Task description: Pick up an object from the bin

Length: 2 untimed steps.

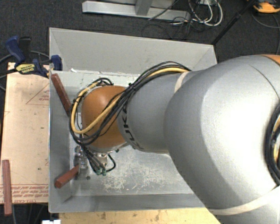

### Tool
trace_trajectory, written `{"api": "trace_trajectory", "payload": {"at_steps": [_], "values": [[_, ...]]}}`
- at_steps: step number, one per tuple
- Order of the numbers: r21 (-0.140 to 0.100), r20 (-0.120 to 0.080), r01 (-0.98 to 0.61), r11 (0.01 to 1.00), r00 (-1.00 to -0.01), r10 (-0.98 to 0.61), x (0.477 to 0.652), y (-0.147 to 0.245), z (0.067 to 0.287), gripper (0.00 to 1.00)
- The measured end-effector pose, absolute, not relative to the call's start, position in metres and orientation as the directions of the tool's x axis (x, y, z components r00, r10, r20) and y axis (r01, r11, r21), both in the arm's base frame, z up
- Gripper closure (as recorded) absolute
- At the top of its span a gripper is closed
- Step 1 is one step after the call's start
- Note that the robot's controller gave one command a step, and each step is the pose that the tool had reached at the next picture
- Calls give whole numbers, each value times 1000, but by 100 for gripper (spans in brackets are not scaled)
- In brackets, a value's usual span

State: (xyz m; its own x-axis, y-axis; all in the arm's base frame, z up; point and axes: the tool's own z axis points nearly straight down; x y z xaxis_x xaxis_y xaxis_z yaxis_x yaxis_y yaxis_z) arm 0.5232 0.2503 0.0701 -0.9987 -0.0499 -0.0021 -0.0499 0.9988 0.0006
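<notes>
My gripper (83, 161) hangs low in the bin's front left part, under the arm's orange dome. A short reddish-brown wooden block (65, 177) lies tilted on the bin floor just left of and below it, its upper right end reaching right up to the gripper. Whether the gripper touches the block is hidden. A longer reddish-brown wooden strip (61, 94) leans along the bin's left wall, farther back and apart from the gripper.
The big grey arm comes in from the right and covers most of the bin's middle and right side. Yellow and black cables loop round the orange dome. Pale scuffed bin floor shows along the front, right of the gripper.
</notes>
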Motion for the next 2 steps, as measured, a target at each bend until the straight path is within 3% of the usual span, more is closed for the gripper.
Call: {"api": "trace_trajectory", "payload": {"at_steps": [1,2], "values": [[4,-11,-116,993,-993,-116,530,252,247,100],[-1,6,-191,982,-982,-191,488,230,190,100]]}}
